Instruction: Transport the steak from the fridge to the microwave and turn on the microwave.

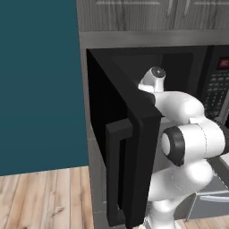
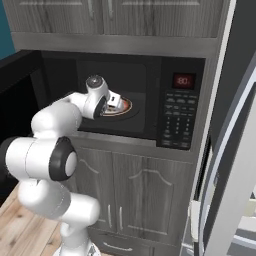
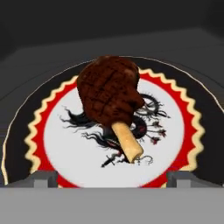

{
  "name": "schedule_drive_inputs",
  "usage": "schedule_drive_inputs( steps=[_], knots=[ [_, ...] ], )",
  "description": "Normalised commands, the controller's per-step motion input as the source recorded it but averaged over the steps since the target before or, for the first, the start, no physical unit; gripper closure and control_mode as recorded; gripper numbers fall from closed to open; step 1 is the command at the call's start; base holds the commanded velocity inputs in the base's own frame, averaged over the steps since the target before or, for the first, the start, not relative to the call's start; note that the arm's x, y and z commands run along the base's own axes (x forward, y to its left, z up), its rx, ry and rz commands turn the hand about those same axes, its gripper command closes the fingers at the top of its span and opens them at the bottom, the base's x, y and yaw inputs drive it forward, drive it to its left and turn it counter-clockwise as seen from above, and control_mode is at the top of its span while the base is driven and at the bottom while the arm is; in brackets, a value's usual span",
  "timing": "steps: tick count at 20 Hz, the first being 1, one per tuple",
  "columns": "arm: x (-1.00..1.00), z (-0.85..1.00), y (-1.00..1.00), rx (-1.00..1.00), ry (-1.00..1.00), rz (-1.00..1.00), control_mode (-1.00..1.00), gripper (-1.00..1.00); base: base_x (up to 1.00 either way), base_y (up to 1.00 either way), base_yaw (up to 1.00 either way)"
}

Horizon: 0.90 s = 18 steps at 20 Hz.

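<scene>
Resting on a round plate inside the open microwave, the steak lies straight ahead of the gripper and a little beyond it, free of the fingers. In the hand view the dark, grill-marked meat sits at the far end and its pale bone handle points back toward the camera and slightly to the right, so the long axis runs roughly along the line of the hand's reach. The two dark fingertips stand wide apart at the bottom corners of that view, one on each side of the plate's near rim, with nothing between them: the hand is released and empty. From the right base view, the white arm reaches into the cavity from the left, the keypad and red display lying to its right. From the left base view, the microwave door hangs swung out toward the camera. Judging by this, pulling back along the same line would clear the steak.
</scene>
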Motion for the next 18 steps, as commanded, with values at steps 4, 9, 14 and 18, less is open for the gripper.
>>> schedule_drive_inputs(
  steps=[4,9,14,18],
  knots=[
    [-0.62,0.16,-0.10,0.00,0.00,0.01,-1.00,-1.00,0.00,0.00,0.00],
    [-0.47,0.39,-0.07,0.01,0.05,0.01,-1.00,-1.00,0.00,0.00,0.00],
    [-0.43,0.37,-0.12,0.03,0.04,0.00,-1.00,-1.00,0.00,0.00,0.00],
    [-0.33,0.19,-0.08,0.00,0.00,0.00,-1.00,-1.00,0.00,0.00,0.00]
  ],
)
